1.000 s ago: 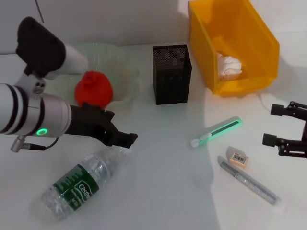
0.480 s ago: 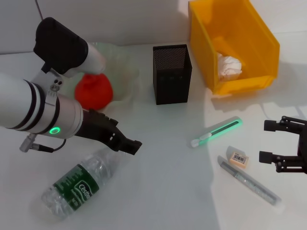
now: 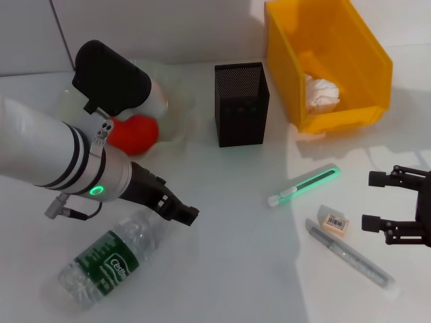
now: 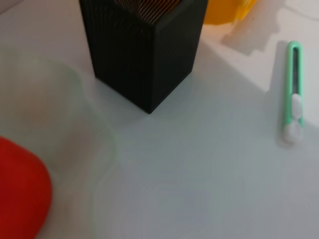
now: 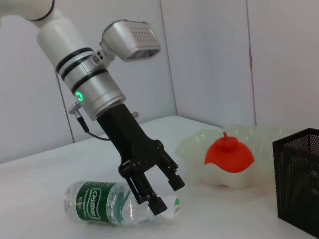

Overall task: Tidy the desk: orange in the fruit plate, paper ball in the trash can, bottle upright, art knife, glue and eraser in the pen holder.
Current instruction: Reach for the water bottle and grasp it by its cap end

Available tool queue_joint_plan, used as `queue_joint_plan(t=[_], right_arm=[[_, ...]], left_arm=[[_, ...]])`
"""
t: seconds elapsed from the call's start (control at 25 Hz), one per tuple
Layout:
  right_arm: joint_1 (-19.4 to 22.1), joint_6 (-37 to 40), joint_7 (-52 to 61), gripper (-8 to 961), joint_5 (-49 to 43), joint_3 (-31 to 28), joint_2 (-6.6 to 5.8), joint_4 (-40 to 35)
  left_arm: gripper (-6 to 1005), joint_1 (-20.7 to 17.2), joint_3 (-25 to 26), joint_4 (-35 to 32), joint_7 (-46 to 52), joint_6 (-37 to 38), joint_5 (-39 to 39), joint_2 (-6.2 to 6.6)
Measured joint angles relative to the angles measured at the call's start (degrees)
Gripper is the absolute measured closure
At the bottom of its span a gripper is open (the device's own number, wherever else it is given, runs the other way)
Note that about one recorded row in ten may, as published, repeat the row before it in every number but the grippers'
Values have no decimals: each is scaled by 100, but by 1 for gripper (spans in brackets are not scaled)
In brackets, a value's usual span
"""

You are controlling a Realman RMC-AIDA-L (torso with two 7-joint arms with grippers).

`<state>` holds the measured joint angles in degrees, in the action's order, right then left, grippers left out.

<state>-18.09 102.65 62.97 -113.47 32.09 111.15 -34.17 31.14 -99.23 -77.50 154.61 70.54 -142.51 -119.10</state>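
Note:
The bottle (image 3: pixel 111 259) lies on its side at the front left, green label up. My left gripper (image 3: pixel 183 214) hangs open just over its neck end, and the right wrist view shows the left gripper (image 5: pixel 167 195) with fingers spread above the bottle (image 5: pixel 107 209). The orange (image 3: pixel 137 132) sits in the fruit plate (image 3: pixel 174 101). The paper ball (image 3: pixel 322 93) lies in the trash can (image 3: pixel 363 54). Right of the pen holder (image 3: pixel 241 104) lie the green art knife (image 3: pixel 304 184), the eraser (image 3: pixel 335 222) and a grey stick, seemingly the glue (image 3: pixel 350 260). My right gripper (image 3: pixel 370 200) stands open right of the eraser.
The left arm's thick white forearm (image 3: pixel 47 151) hangs over the left of the desk and hides part of the fruit plate. The left wrist view shows the pen holder (image 4: pixel 144 50), the art knife (image 4: pixel 294 89) and the orange (image 4: pixel 20 194).
My left arm has swung right and forward, carrying its gripper toward the bottle's neck end. My right gripper has slid a little left, closer to the eraser.

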Motion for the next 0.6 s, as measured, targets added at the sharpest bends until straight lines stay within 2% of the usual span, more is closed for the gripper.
queue_joint_plan(t=[0.24,0.28,0.6], right_arm=[[-5,0,-2,113,-27,-1,10,7],[-4,0,-3,113,-28,-1,12,7],[-1,-1,-8,113,-27,-1,20,7]], left_arm=[[161,177,-78,329,173,-68,-176,-3],[162,282,-111,542,244,-110,-219,-6],[163,313,-240,620,287,-159,-306,-8]])
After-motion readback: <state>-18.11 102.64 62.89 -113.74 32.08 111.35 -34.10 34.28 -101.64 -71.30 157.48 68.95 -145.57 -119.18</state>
